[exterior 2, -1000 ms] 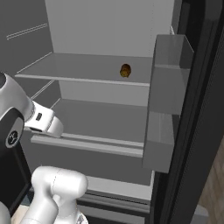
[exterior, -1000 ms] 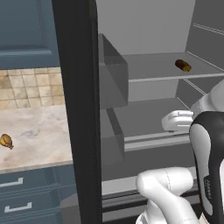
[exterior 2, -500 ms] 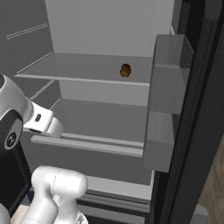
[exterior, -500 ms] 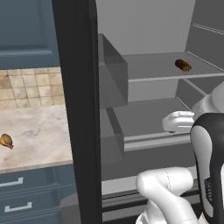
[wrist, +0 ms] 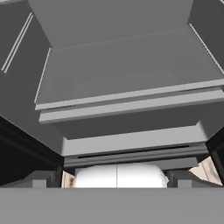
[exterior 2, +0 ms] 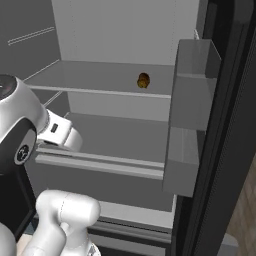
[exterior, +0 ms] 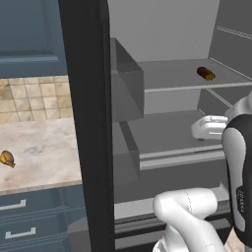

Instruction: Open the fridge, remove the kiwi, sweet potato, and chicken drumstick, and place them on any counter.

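Observation:
The fridge (exterior: 162,29) stands open with both doors swung wide. A dark reddish-brown sweet potato (exterior: 205,73) lies on the upper shelf, towards the right; the right base view has the sweet potato (exterior 2: 143,80) mid-shelf. A golden chicken drumstick (exterior: 7,158) rests on the beige counter (exterior: 44,142) left of the fridge. The kiwi is out of view. My gripper (exterior: 204,132) hovers in front of the lower shelf, below and slightly left of the sweet potato. In the hand view my gripper (wrist: 113,178) is open, nothing between its fingertips (wrist: 43,178).
The open left door (exterior: 86,123) stands as a black slab between the counter and the shelves. The right door's grey bins (exterior 2: 192,100) jut inward at shelf height. Blue-grey drawers (exterior: 24,221) sit under the counter. A lower fridge drawer (wrist: 131,140) lies beneath the shelf.
My hand has edged slightly upward in front of the lower shelf. The sweet potato and the drumstick have not moved.

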